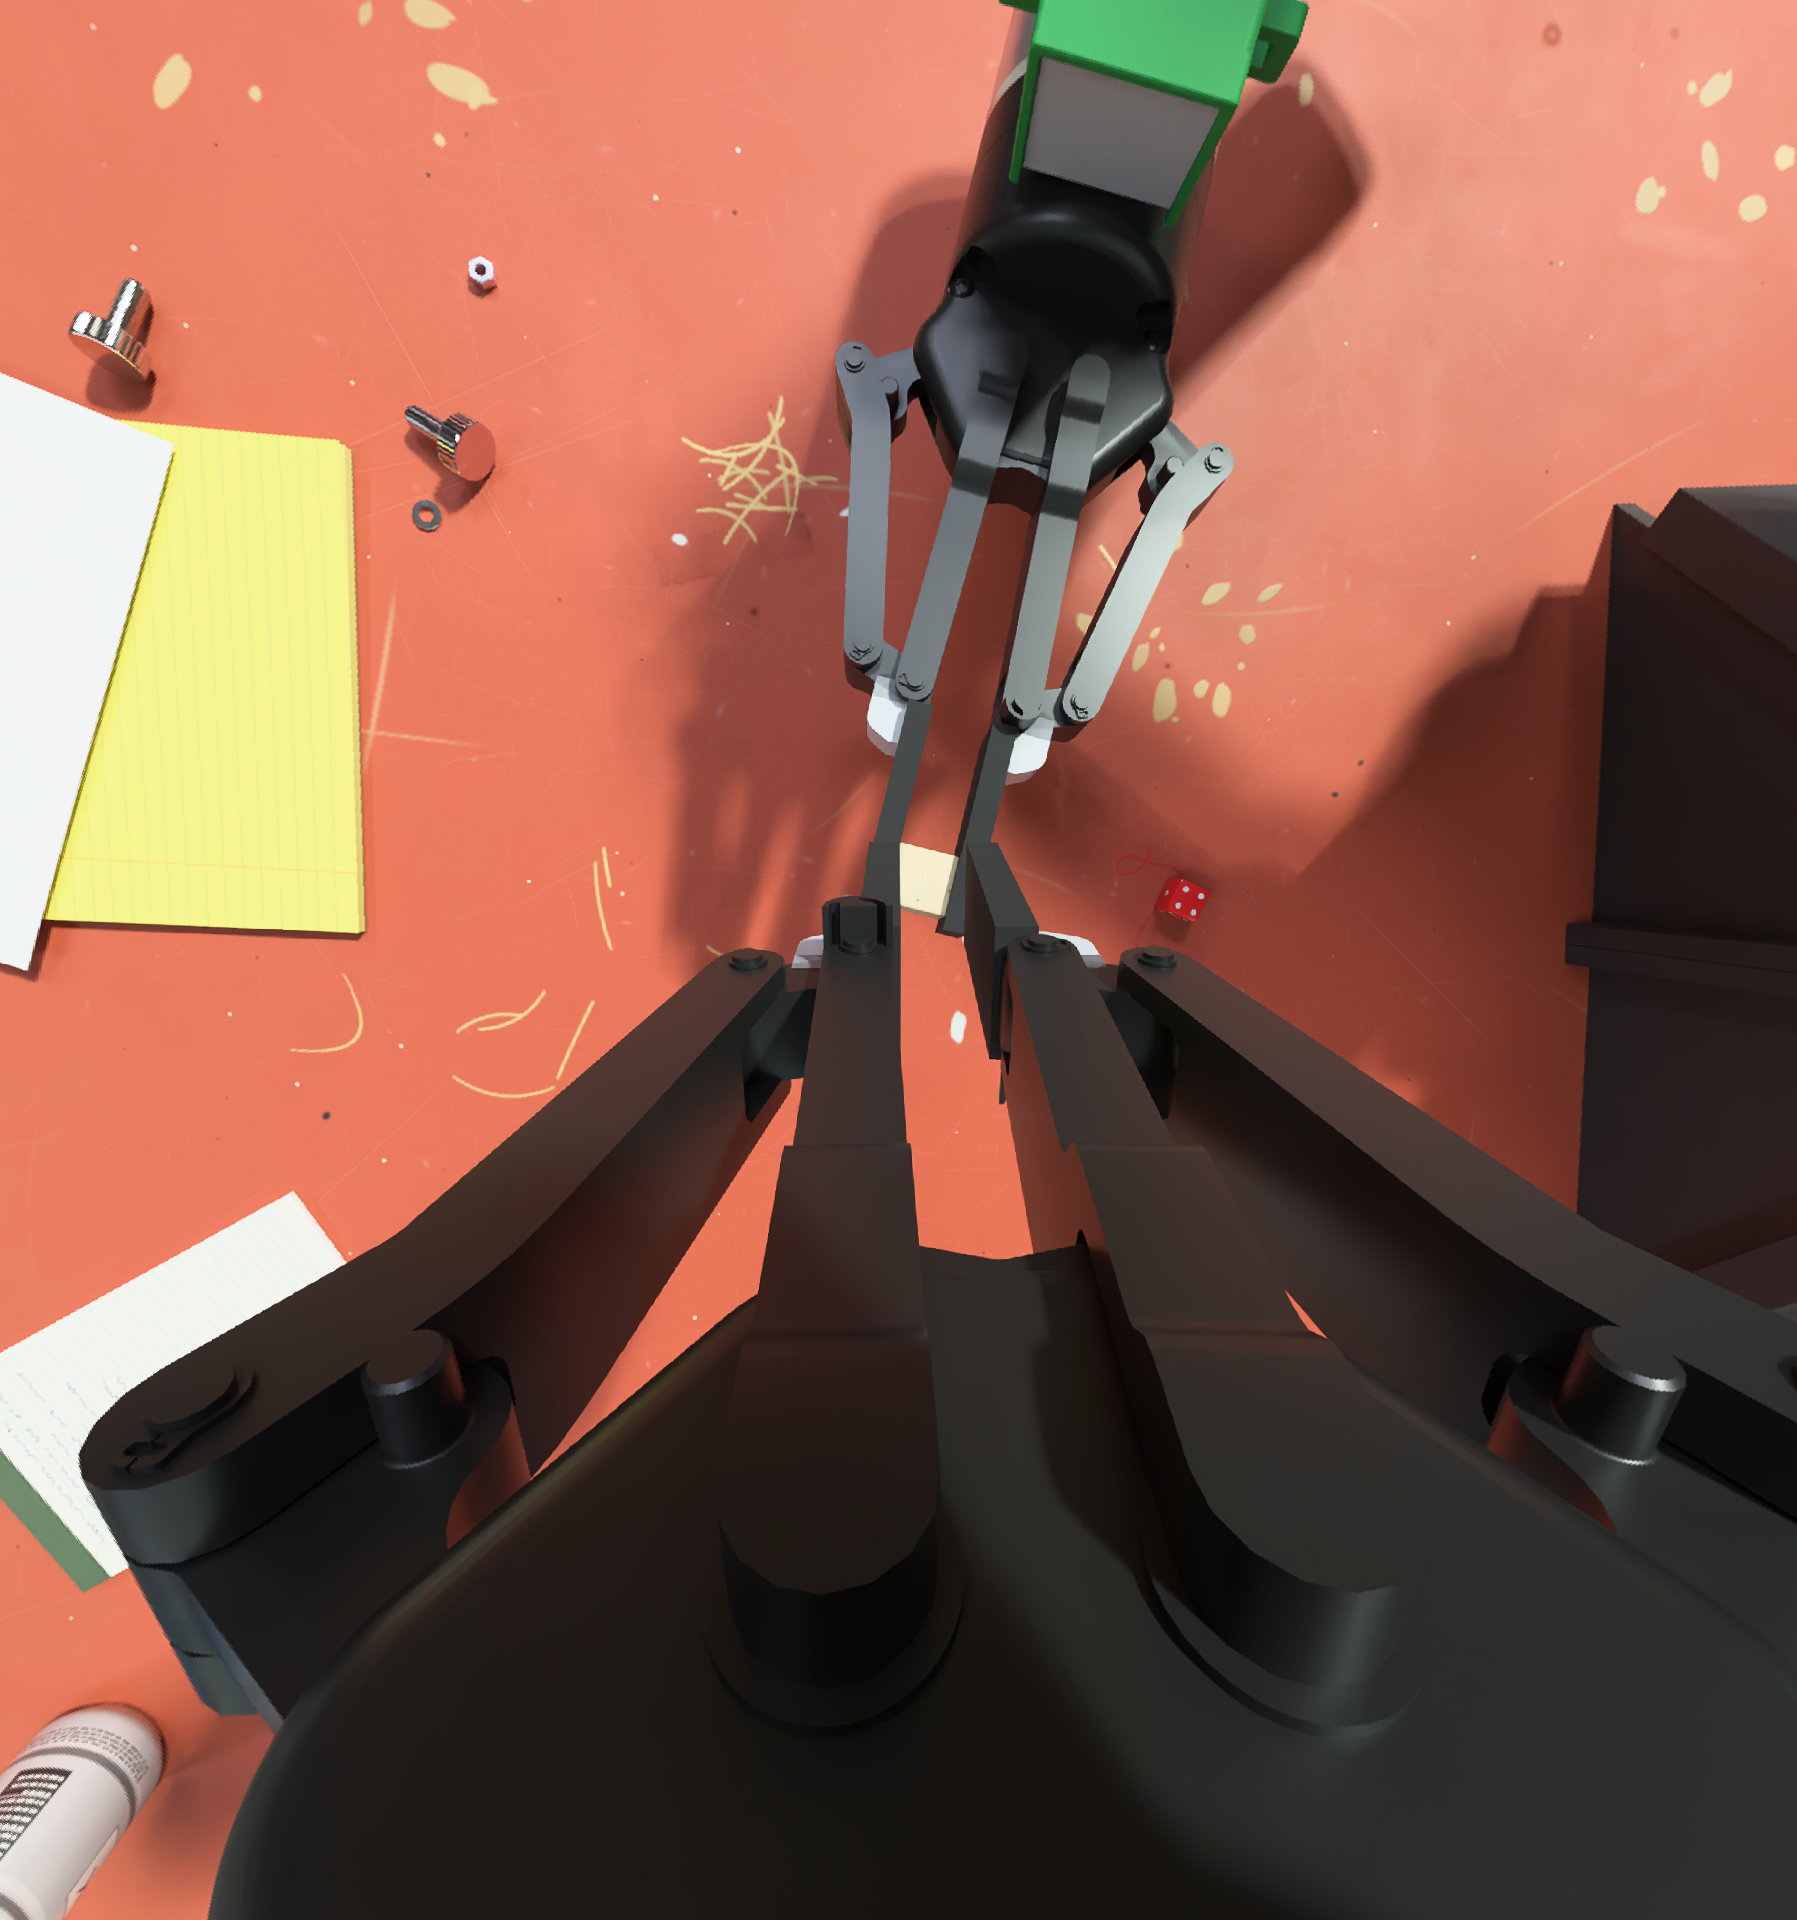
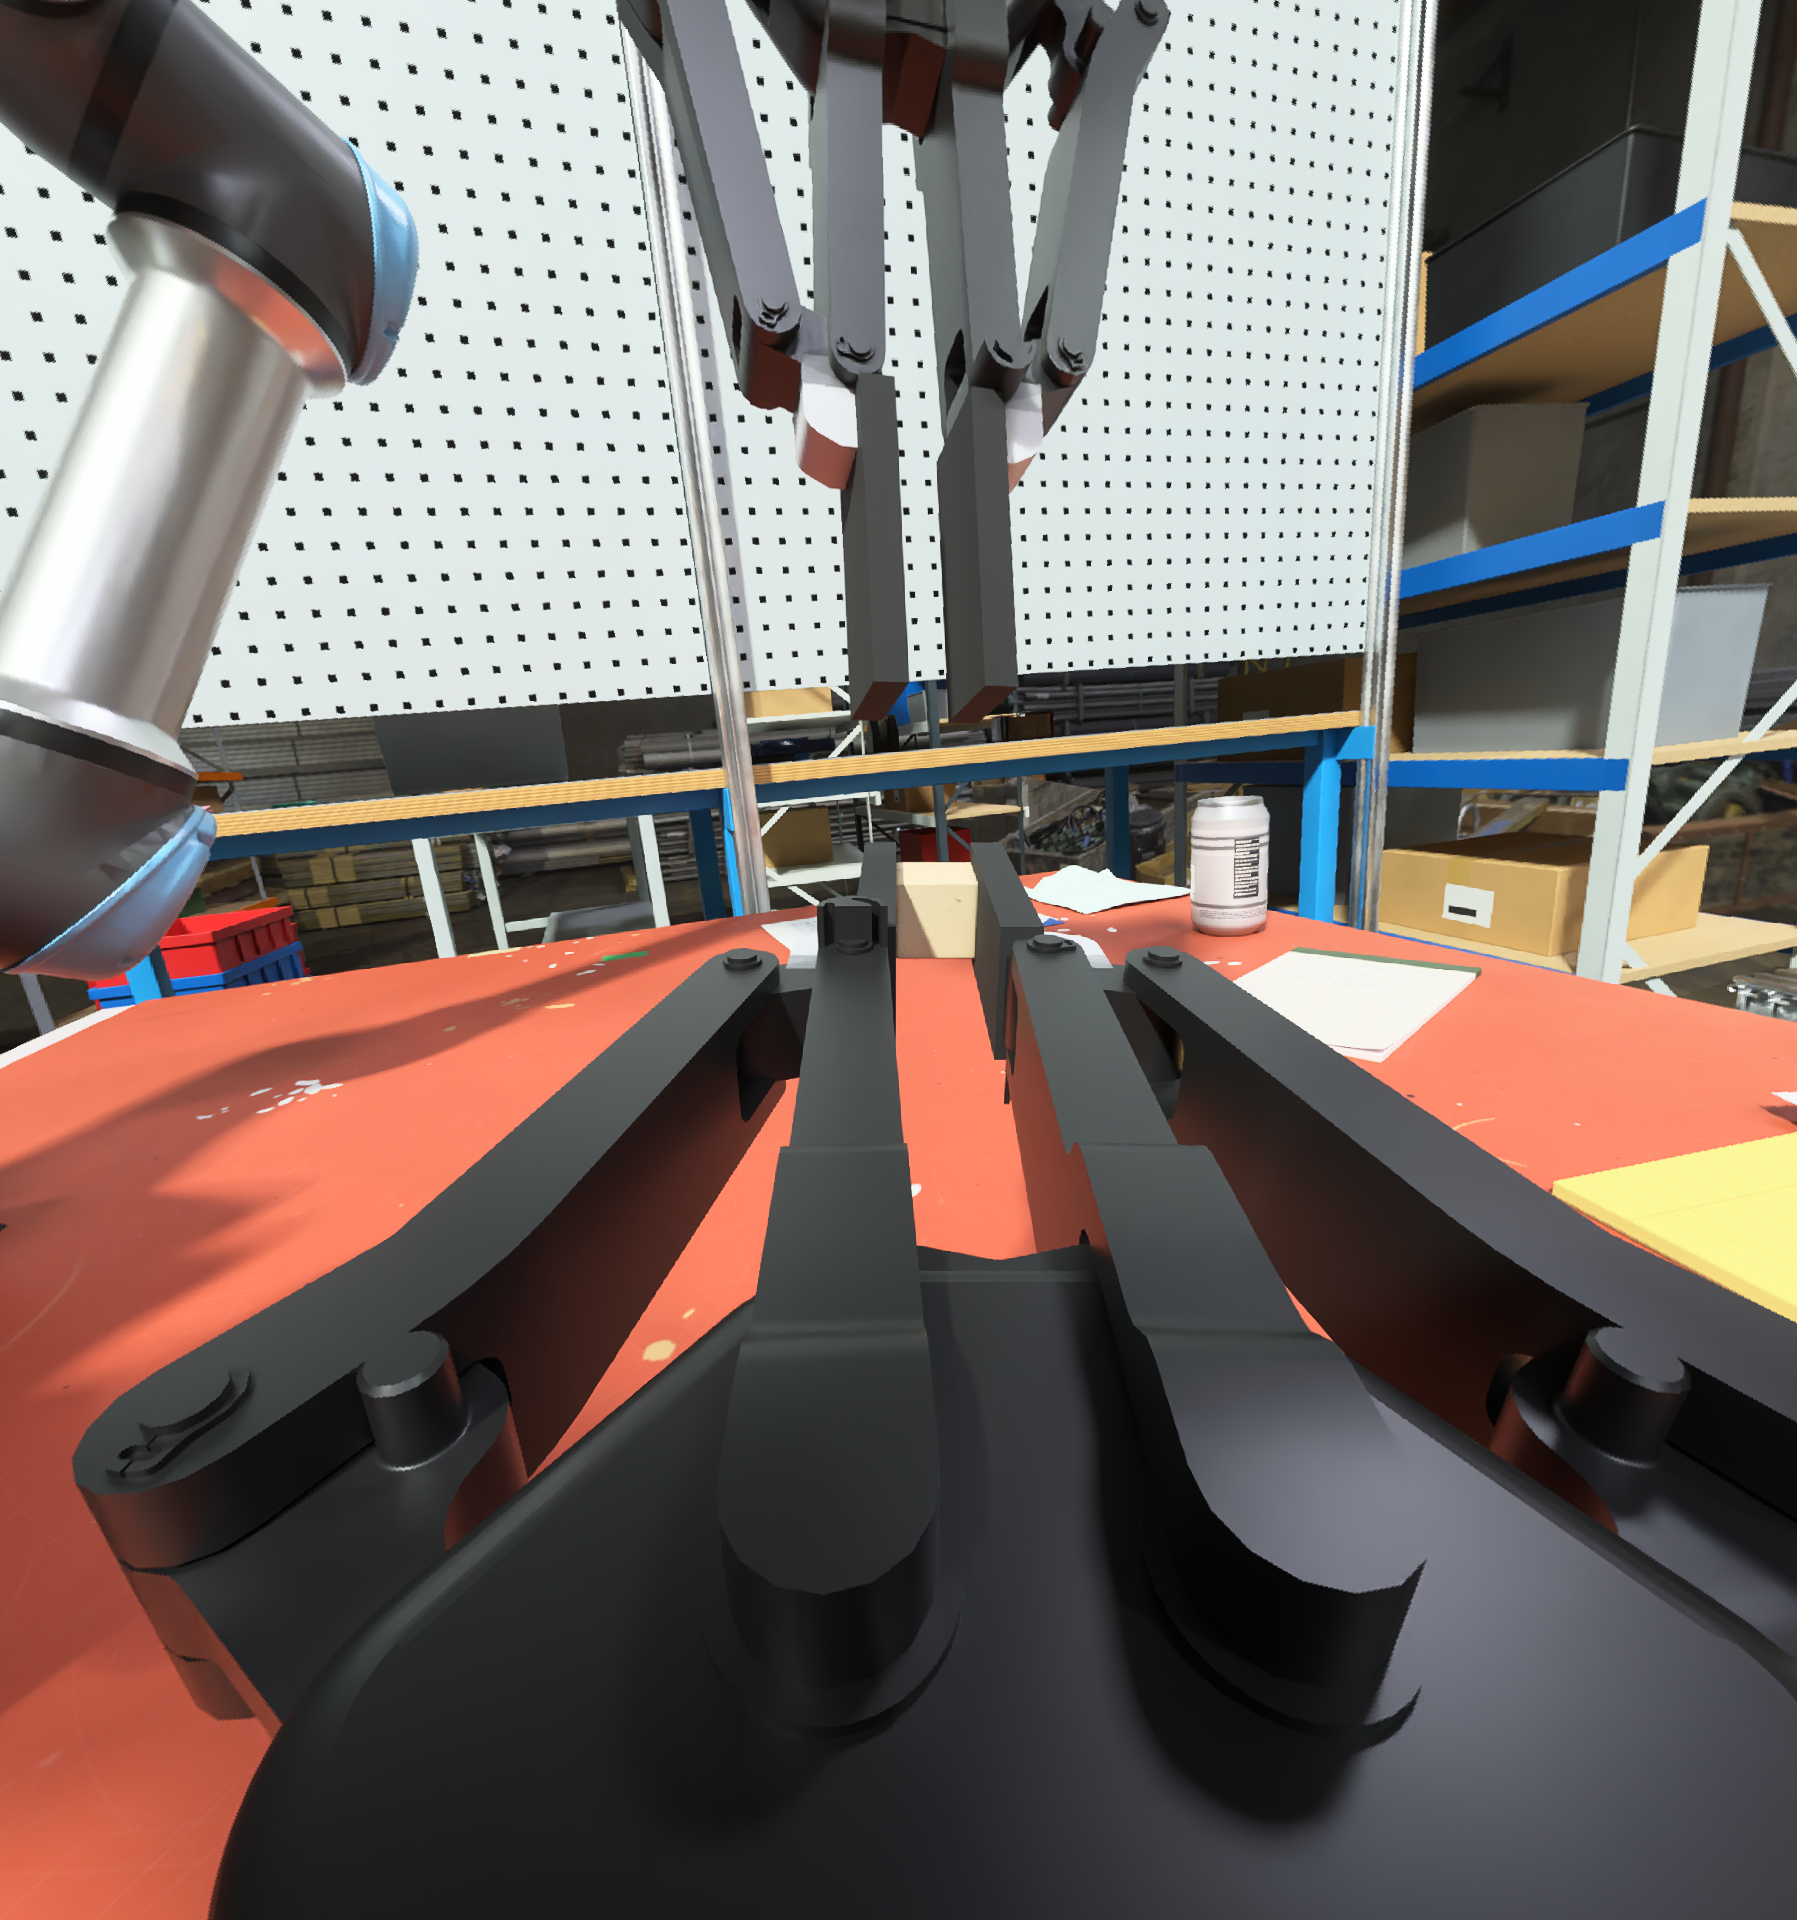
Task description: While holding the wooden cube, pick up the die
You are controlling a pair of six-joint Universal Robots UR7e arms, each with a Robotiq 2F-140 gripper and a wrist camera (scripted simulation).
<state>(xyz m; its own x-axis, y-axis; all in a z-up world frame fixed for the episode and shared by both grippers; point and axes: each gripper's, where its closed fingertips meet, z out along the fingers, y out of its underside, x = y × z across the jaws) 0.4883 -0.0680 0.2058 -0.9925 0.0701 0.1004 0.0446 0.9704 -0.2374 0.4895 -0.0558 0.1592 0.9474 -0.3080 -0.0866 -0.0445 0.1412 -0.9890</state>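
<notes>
Orange-red bench (image 1: 561,675): right gripper (image 2: 935,883) clamped pale wooden cube (image 2: 935,914)
Left gripper (image 2: 930,691), slightly parted, empty, should shift over small red die (image 1: 1182,899)

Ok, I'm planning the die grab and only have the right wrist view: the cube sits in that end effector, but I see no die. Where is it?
Observer: The left wrist view shows it. The die, red with white pips, lies on the orange table beside the right end effector and its wooden cube, touching neither.
Operator: Is the left end effector lined up over it?
Observer: No. From its own camera, the left end effector points down at the cube; the die sits off to one side of its fingers.
Operator: Anything crowding the die?
Observer: Only a thin red thread curls beside it; the dark box stands well clear.
</notes>
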